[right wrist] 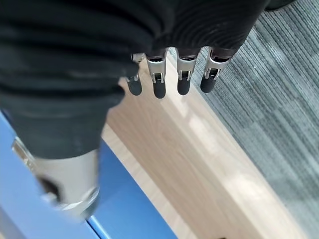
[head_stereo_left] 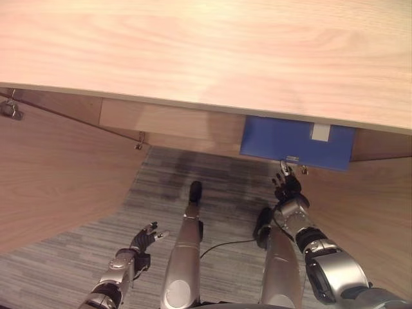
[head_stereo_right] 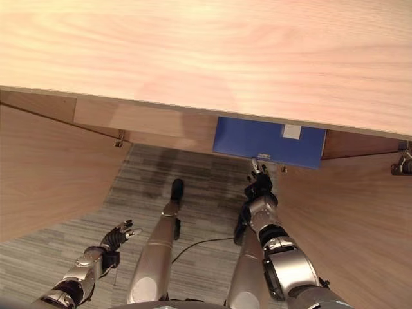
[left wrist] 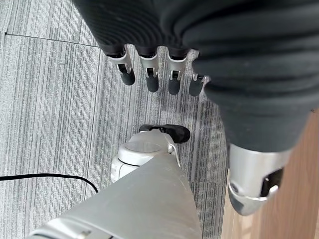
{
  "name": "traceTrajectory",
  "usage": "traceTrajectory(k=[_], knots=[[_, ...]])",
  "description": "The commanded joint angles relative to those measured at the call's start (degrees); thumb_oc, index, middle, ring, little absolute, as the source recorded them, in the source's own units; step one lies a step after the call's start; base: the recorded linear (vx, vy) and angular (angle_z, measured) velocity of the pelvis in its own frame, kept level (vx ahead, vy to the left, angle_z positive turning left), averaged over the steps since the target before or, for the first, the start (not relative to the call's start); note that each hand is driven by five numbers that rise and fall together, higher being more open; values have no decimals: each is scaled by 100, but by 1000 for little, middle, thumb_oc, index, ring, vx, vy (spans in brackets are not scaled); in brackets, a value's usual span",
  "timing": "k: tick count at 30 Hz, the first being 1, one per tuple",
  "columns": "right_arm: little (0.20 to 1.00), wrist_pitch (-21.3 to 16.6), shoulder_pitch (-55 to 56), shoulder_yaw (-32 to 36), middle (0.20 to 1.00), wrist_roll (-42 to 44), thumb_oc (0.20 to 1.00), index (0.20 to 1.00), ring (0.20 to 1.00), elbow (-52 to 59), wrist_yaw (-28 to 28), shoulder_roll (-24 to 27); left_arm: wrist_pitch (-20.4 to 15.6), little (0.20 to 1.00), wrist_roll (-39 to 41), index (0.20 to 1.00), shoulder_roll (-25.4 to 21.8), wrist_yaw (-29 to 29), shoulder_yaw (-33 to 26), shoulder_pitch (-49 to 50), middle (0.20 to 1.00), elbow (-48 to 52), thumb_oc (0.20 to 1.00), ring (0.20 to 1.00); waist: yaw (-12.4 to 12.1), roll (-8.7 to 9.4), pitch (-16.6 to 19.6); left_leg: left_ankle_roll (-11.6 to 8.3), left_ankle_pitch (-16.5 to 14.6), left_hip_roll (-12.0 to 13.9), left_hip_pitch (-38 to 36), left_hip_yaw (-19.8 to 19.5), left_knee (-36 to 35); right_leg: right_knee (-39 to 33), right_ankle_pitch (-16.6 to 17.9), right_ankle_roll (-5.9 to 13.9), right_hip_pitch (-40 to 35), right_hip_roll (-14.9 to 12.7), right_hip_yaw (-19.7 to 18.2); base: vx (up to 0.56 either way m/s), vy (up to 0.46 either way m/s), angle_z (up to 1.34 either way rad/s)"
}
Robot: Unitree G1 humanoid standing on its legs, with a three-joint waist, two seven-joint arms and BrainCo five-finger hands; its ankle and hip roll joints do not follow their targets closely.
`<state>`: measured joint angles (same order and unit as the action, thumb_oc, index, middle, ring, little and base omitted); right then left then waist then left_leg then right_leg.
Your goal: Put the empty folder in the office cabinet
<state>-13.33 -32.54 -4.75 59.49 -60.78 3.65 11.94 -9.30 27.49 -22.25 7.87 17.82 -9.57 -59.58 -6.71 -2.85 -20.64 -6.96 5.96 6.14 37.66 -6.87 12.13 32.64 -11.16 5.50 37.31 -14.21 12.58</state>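
We couldn't read any text anywhere. The blue folder [head_stereo_left: 290, 143] in the cabinet [head_stereo_left: 161, 122] had a small white label [head_stereo_left: 320, 132] on it, but it looked blank to us.

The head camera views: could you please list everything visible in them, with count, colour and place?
Cabinet top: one, light wood, across the upper part of the view.
Folder: one, blue with a pale label on its cover, lying flat inside the cabinet under the top, right of centre.
Cabinet doors: two, brown wood, swung open, one at the left and one at the right.
Carpet: grey, striped, on the floor before the cabinet.
Left hand: one, silver fingers with dark tips, held low over the carpet at lower left, fingers relaxed, holding nothing.
Right hand: one, same make, fingers straight, reaching up just below the folder's lower edge; whether it touches cannot be told.
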Motion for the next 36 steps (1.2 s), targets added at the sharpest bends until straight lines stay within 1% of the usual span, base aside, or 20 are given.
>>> traceTrajectory(k=[1,4,13,15,22,23,24,26,27,28,32,36], knots=[[200,-97,51,40,200,-106,200,200,200,223,-76,124,-68,1000,-245,1000,92,-50,-53,-214,1000,-288,1000,1000,-88,-189,101,17,-796,6,-310,-33,256,-656,233,225,-387,136,-162,0,0,0],[200,-131,-55,112,200,-44,200,200,200,217,-64,164,-65,1000,-261,1000,72,-52,-61,-241,1000,-316,1000,1000,-99,-188,120,21,-804,-3,-329,-47,254,-653,223,226,-413,144,-166,2,0,1],[200,-362,-967,420,200,290,200,200,200,432,103,425,-84,1000,-392,1000,-5,-26,141,-142,1000,-163,1000,1000,-249,-158,205,1,-752,-23,-459,-110,82,-783,261,248,-564,122,-61,5,-4,2],[200,-410,-1301,495,200,334,200,200,200,355,188,581,-87,1000,-405,1000,-46,-6,219,-128,1000,-118,1000,1000,-316,-143,244,0,-719,-30,-509,-155,-17,-841,263,255,-634,110,-22,23,-15,5],[200,-459,-2000,528,200,376,200,200,200,145,314,917,-90,1000,-421,1000,-69,9,362,-98,1000,-107,1000,1000,-412,-115,303,14,-675,-44,-537,-207,-105,-857,258,254,-683,93,45,13,-8,7],[200,-540,-2206,416,200,418,200,200,200,125,501,790,-135,1000,-72,1000,106,-166,599,-491,1000,8,1000,1000,-394,-86,307,9,-682,-55,-532,-220,-102,-859,257,259,-684,87,61,0,0,0],[200,-488,-2465,319,200,411,200,200,200,-47,578,776,-99,1000,105,1000,270,-207,606,-845,1000,-73,1000,1000,-376,-58,306,7,-675,-50,-538,-224,-114,-855,253,257,-680,93,52,9,-32,5],[200,-429,-2824,257,200,414,200,200,200,-397,650,947,-97,1000,198,1000,326,-349,531,-892,1000,-187,1000,1000,-411,-48,320,7,-658,-47,-544,-236,-152,-862,247,252,-683,102,72,7,-19,10],[200,-402,-3009,212,200,419,200,200,200,-576,656,1089,-100,1000,256,1000,351,-330,557,-872,1000,-226,1000,1000,-437,-55,326,6,-643,-45,-548,-244,-177,-867,248,257,-690,100,86,11,-26,12],[200,-319,-3288,164,200,510,200,200,200,-933,627,1464,-119,1000,177,1000,230,-190,615,-440,1000,-70,1000,1000,-564,-99,352,10,-584,-65,-565,-292,-258,-893,248,266,-745,85,140,9,-20,8],[200,-276,-3005,167,200,575,200,200,200,-964,536,1492,-64,1000,123,1000,169,-106,581,-118,1000,4,1000,1000,-642,-145,346,30,-555,-75,-643,-326,-329,-889,221,249,-814,84,185,7,-7,2],[200,-267,-2604,251,200,593,200,200,200,-937,477,1373,-47,1000,111,1000,235,-104,523,-158,1000,-88,1000,1000,-616,-162,339,30,-543,-58,-686,-336,-376,-904,213,245,-833,93,205,7,-2,8]])
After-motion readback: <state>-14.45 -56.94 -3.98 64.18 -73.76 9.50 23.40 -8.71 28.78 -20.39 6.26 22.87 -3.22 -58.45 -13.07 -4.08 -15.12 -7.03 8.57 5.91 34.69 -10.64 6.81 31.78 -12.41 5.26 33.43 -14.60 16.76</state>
